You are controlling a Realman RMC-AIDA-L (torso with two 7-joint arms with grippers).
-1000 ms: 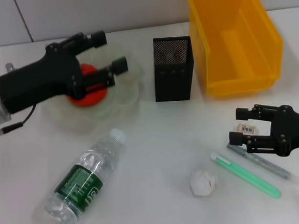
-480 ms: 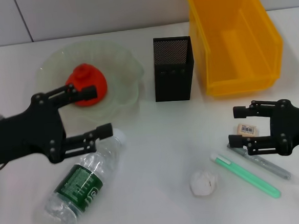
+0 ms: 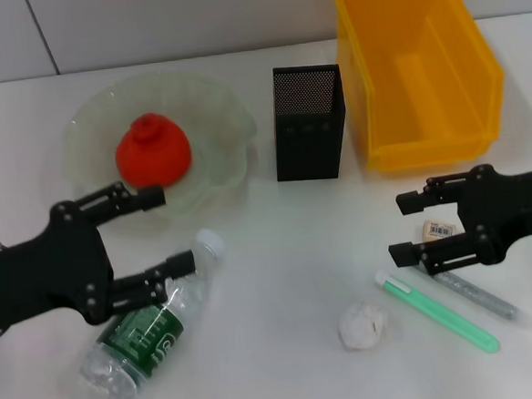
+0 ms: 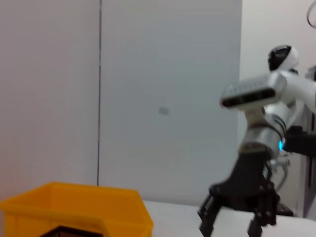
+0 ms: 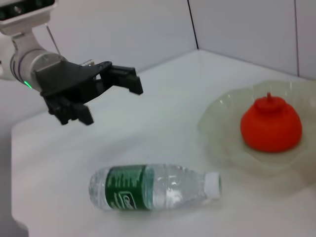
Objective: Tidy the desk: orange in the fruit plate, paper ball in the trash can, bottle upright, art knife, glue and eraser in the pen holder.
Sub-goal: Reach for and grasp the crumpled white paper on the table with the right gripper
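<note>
My left gripper (image 3: 163, 229) is at the lower left of the head frame, fingers spread wide and empty, above the neck end of the one bottle (image 3: 147, 322), which lies on its side with the white cap toward the frame centre. My right gripper (image 3: 407, 226) is at the right edge of the frame, also open and holding nothing, and the one eraser (image 3: 441, 230) lies on the table between its two fingers. Just below it, near the lower right corner, I count two long things lying slantwise side by side: a green pen-like stick (image 3: 435, 311) and a grey one (image 3: 478, 295); I cannot tell which is the knife and which the glue. One paper ball (image 3: 361, 324) lies at the lower centre, apart from the rest. One orange (image 3: 152, 151) sits in the fruit plate (image 3: 219, 120) at the upper left. One pen holder (image 3: 308, 122) stands upright at the upper centre, and one trash can (image 3: 416, 66) just beside it fills the upper right, its far rim at the top edge. The widest free table surface (image 3: 287, 244) is the middle band between my two grippers.
</note>
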